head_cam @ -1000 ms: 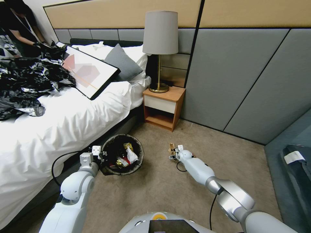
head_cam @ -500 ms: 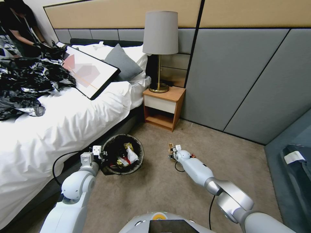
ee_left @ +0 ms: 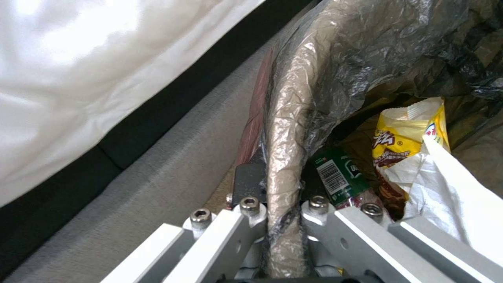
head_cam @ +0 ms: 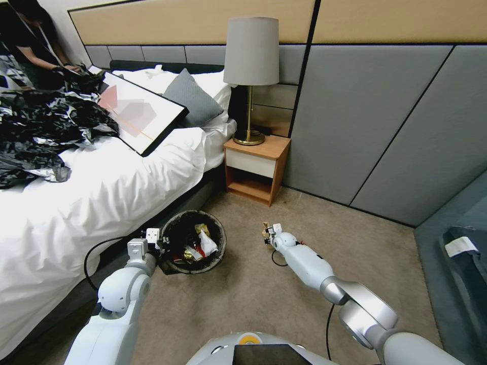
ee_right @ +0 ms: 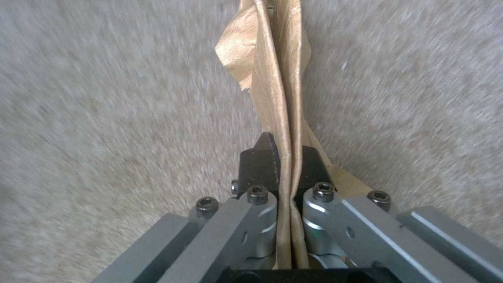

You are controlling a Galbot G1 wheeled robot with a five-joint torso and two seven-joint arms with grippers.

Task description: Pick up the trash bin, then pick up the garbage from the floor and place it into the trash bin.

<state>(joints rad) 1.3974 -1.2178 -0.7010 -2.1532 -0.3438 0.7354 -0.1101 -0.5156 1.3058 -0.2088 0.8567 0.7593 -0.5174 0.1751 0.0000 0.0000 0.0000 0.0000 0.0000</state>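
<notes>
**A:** Where's everything at?

**B:** My left claw [ee_left: 283, 204] is clamped on the trash bin [head_cam: 195, 242] rim by the bed [head_cam: 76, 203]. My right claw [ee_right: 282, 165] is pinched on the brown scrap [ee_right: 275, 78], low over the carpet right of the bin.

**A:** Risks?

**B:** Thin paper could tear or slip out. Can't make out the scrap's far end.

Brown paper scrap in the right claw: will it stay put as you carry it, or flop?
The brown paper scrap looks thin and creased, so probably light and floppy. The right claw pinches it flat between both fingers, so slipping seems unlikely, though its free end may sway.
</notes>
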